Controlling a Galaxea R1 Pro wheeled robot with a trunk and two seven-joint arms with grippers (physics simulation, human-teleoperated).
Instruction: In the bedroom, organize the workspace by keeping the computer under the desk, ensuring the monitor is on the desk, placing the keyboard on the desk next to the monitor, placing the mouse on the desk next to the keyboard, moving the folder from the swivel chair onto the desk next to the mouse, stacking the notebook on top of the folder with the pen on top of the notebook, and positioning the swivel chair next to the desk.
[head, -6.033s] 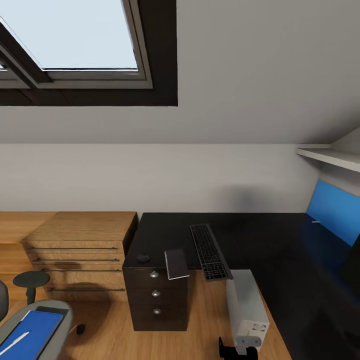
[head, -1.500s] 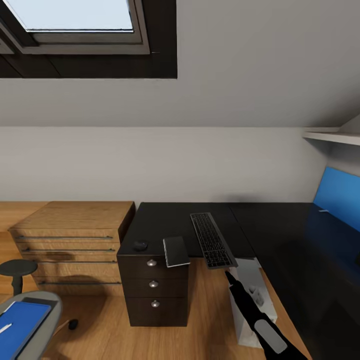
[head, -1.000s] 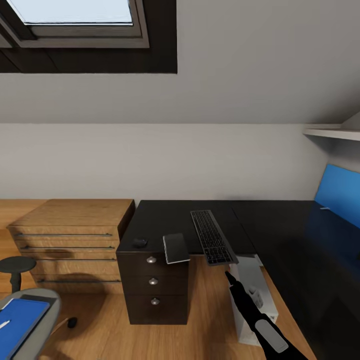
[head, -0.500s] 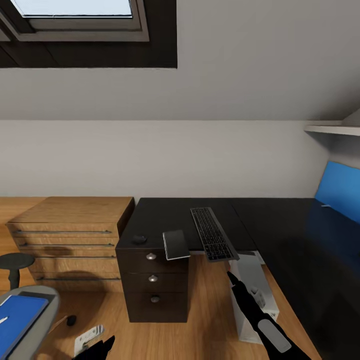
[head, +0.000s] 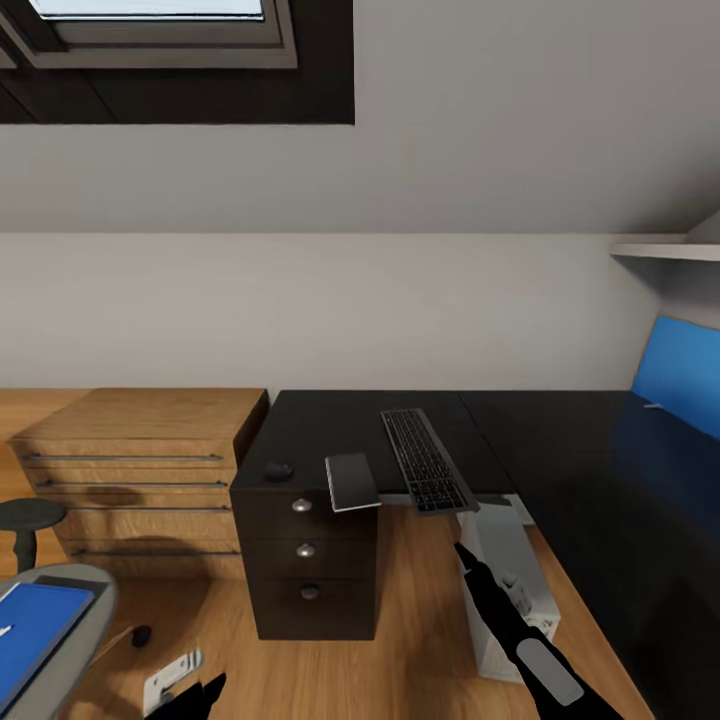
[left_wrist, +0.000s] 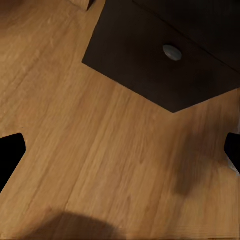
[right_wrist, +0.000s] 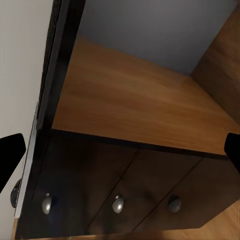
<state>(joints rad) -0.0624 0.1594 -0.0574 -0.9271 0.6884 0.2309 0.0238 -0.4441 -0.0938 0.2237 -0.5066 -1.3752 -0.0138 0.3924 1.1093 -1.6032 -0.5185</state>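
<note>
The black desk carries the keyboard, the dark grey notebook, which overhangs the front edge, and the small dark mouse. The light grey computer stands on the floor under the desk. At the lower left lies the blue folder on the swivel chair, with a whitish pen at the picture edge. My right gripper is open, low in front of the drawers. My left gripper is open above the floor. The monitor is out of view.
A wooden dresser stands left of the desk, with the swivel chair's dark armrest in front of it. A blue panel and a white shelf are at the right. A skylight is above. Wooden floor lies before the drawers.
The head view has crept closer and tilted down. My right arm rose into view in front of the computer, and my left gripper came into view at the bottom left.
</note>
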